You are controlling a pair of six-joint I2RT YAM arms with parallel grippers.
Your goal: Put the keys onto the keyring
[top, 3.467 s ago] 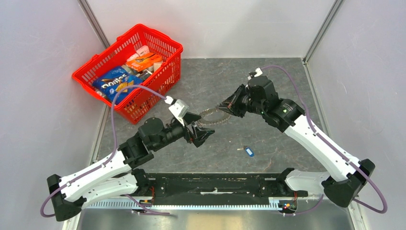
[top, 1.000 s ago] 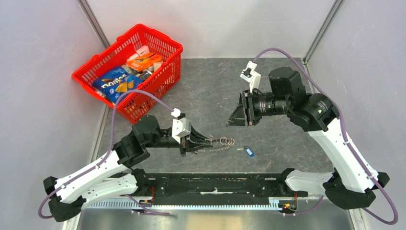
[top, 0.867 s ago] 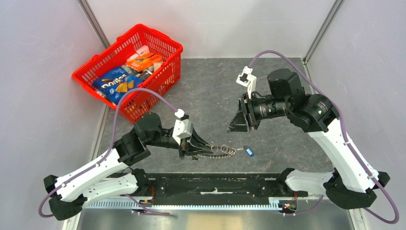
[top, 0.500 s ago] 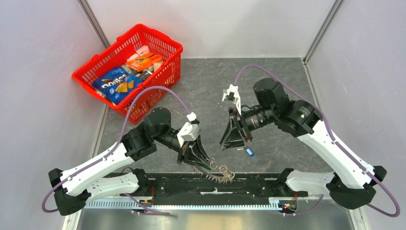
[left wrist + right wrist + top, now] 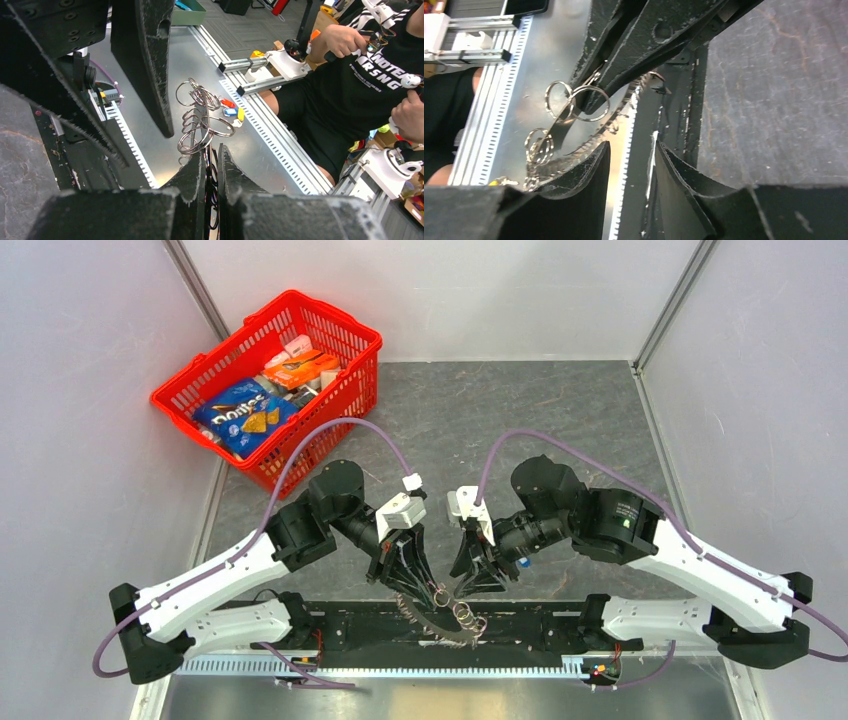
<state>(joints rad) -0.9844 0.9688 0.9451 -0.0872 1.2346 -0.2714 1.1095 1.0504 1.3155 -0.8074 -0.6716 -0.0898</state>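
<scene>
Top external view: at the far left corner of the grey surface, a red basket stands packed with groceries, a blue snack bag uppermost, well apart from the work. Both arms reach back toward the near edge. Left of centre, the left gripper points down over that edge, its jaws pressed nearly together on the keyring. The keyring forms a curved, loop-edged band that hangs off the surface above the black bar and the slotted rail. A clump of wire loops dangles at the band's right end. Just to the right, the right gripper hovers beside the keyring, jaws parted a moderate way and holding nothing. Its fingers crowd the left gripper's but leave the hanging band in view from above.

Left wrist view: the keyring's loops stand up past the pinching fingertips, with one finger of the right gripper looming just left of them. Beyond the rail sits an operator in a black shirt, hands on control handles.

Right wrist view: the looped edge of the keyring runs along the tip of one of that gripper's own fingers. Whether metal touches pad cannot be told.
</scene>
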